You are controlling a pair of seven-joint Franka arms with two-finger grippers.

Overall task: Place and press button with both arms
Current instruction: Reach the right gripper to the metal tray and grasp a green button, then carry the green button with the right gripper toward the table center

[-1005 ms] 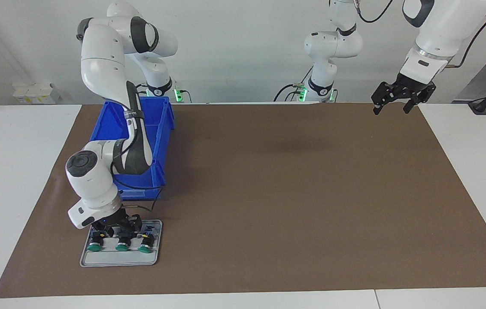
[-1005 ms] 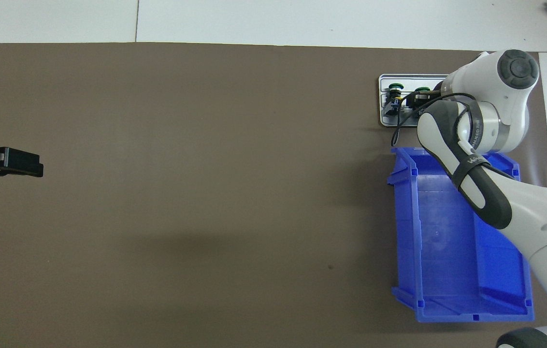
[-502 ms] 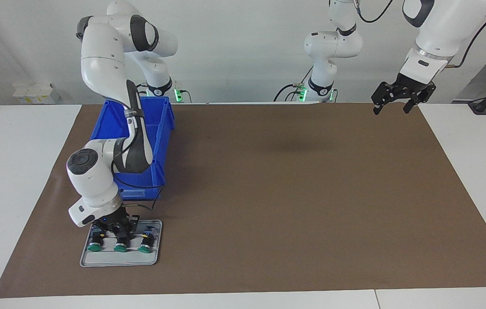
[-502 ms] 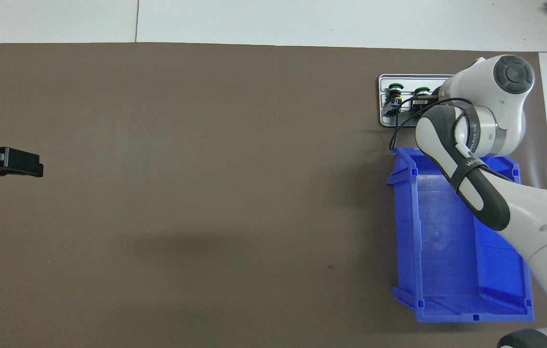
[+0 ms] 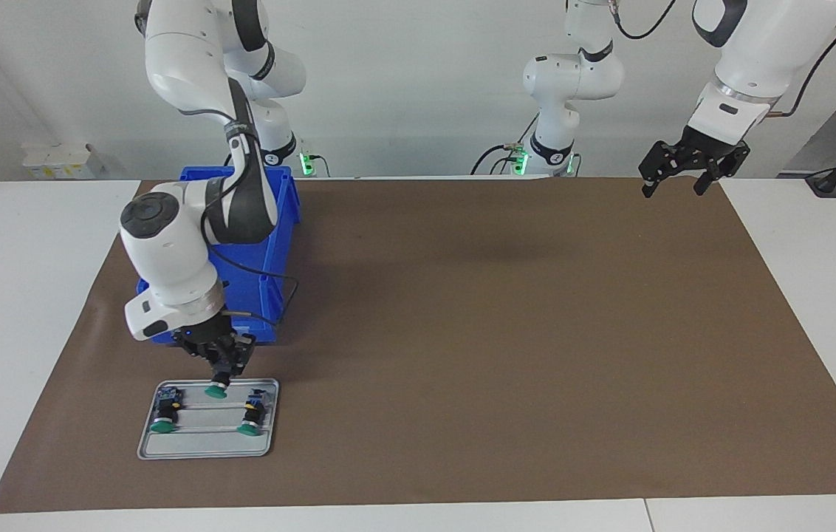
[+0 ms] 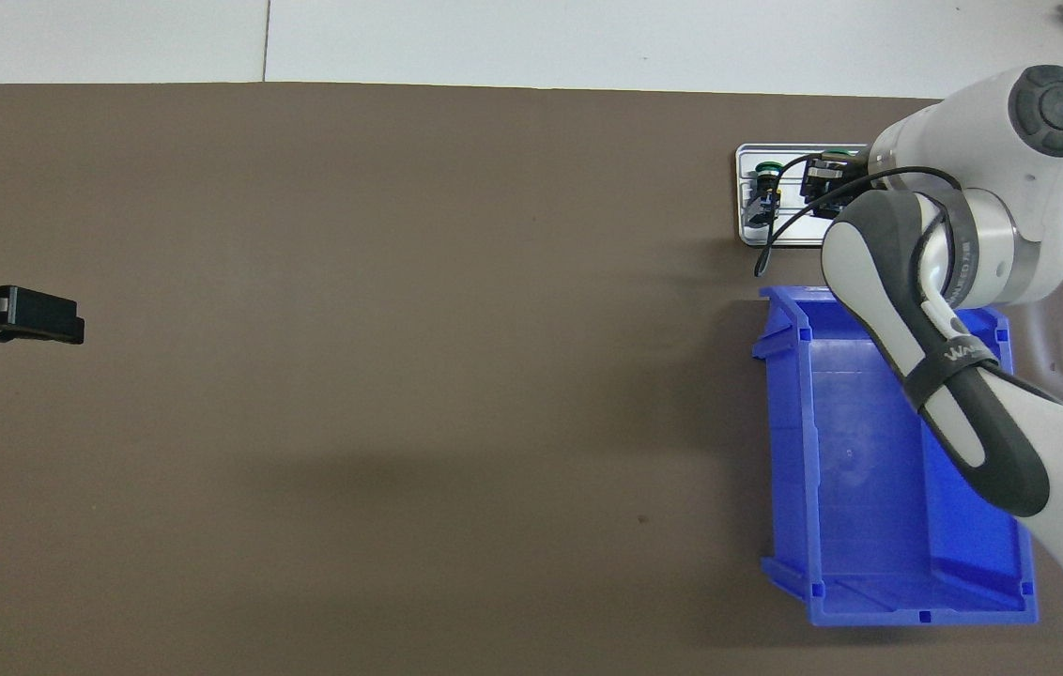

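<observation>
My right gripper [image 5: 221, 375] hangs just above the grey tray [image 5: 204, 443], shut on the button [image 5: 216, 391], whose green cap points sideways. Two more green-capped buttons [image 5: 164, 418] [image 5: 249, 420] lie on the tray, one at each side of the middle slot. In the overhead view the right gripper [image 6: 823, 178] and its wrist cover most of the tray [image 6: 744, 161]; one button [image 6: 766, 175] shows there. My left gripper [image 5: 673, 191] waits open in the air over the mat's left side, and it also shows in the overhead view [image 6: 71, 329].
A blue bin [image 5: 279, 222] [image 6: 870, 488] stands on the brown mat [image 5: 499, 332] right beside the tray, nearer to the robots, partly under the right arm. White table surface borders the mat.
The right gripper closed on the middle button and lifted it off the tray; the arm's wrist rose. The left arm has not moved.
</observation>
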